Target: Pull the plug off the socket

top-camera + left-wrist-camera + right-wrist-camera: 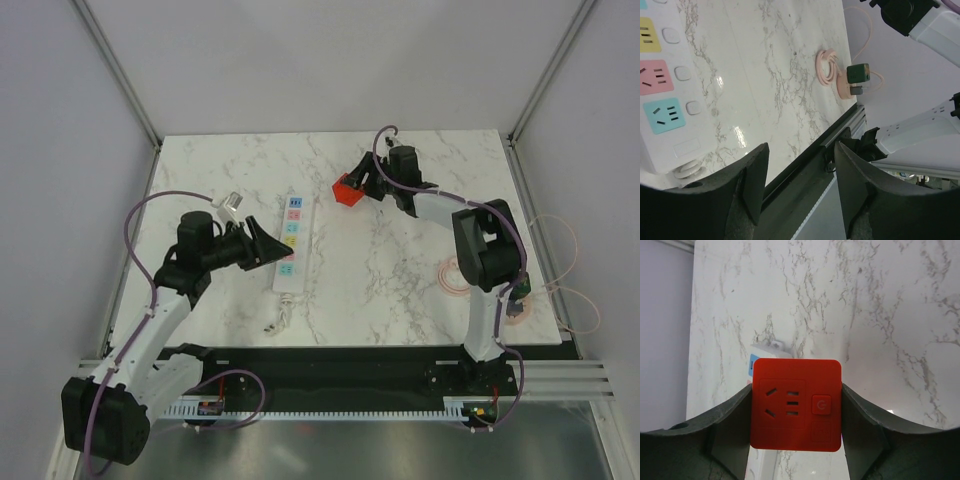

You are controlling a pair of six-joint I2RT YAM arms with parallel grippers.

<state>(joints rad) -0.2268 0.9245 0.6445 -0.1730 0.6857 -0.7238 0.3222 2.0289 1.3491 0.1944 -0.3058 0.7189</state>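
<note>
Within right pincer (796, 412), plug (790, 385), power-symbol button (822, 404), seemingly raised

My white marble table (400, 290) carries 1 socket strip (291, 240) and 1 coiled pink cable (827, 67) at the right edge.

Glossy marble-look table (400, 280), matt red plastic plug (796, 404)

My desk (400, 290): white marble top. Pink cable (826, 67) coiled near right edge, dark green cube (858, 74) just beside coil. Small silvery object (232, 203) far left, my left arm's wrist camera.
</note>
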